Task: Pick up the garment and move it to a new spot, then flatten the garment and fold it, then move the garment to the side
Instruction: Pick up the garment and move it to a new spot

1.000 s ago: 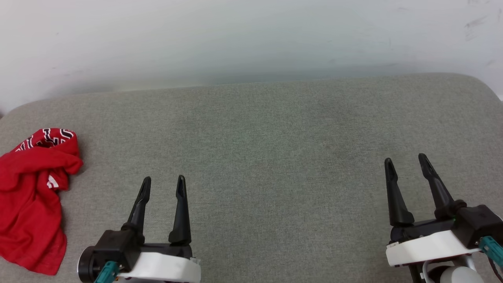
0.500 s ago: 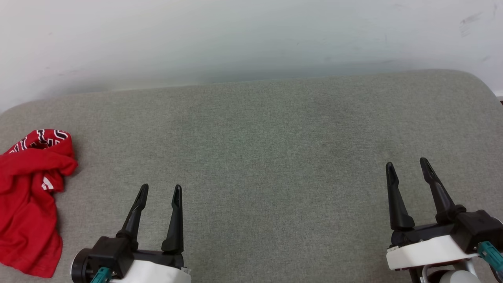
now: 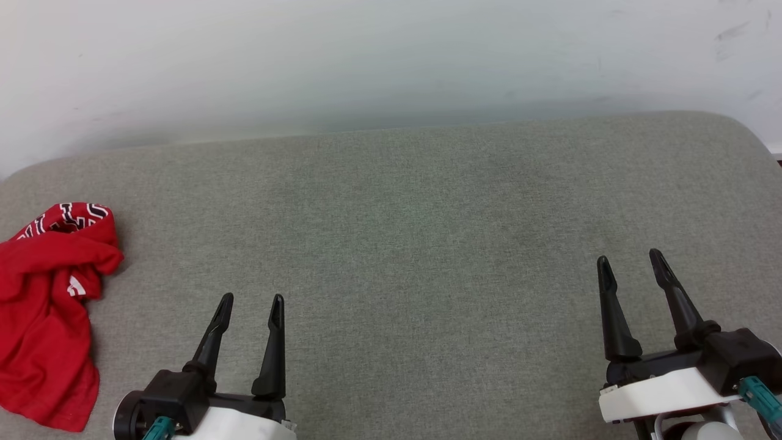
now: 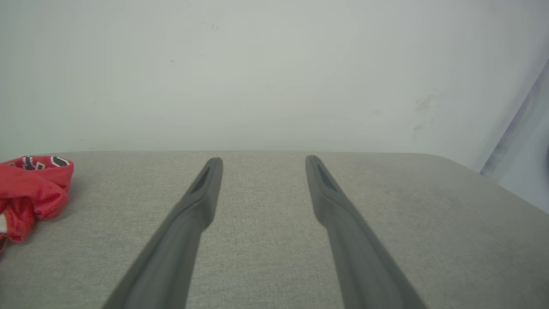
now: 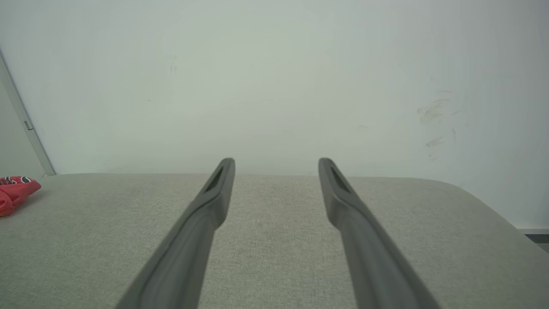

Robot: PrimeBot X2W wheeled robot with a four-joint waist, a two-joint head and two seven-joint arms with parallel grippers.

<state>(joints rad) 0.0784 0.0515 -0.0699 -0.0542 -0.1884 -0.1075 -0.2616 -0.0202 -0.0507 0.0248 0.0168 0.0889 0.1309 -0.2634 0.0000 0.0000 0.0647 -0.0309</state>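
Observation:
The garment is a crumpled bright red jersey with striped trim and a bit of black-and-white lettering at its top, lying at the far left of the grey cushion. It also appears at the left edge of the left wrist view as the garment, and small at the far left of the right wrist view as the garment. My left gripper is open and empty, low in the head view, well right of the garment. At the lower right, my right gripper is also open and empty.
The grey fabric surface spans the view, with rounded back corners and a pale wall right behind it. The wall carries faint scuff marks at the right.
The left gripper has drawn back toward the bottom edge. The right gripper has dropped slightly. The whole head view has shifted a little; the garment lies as it did.

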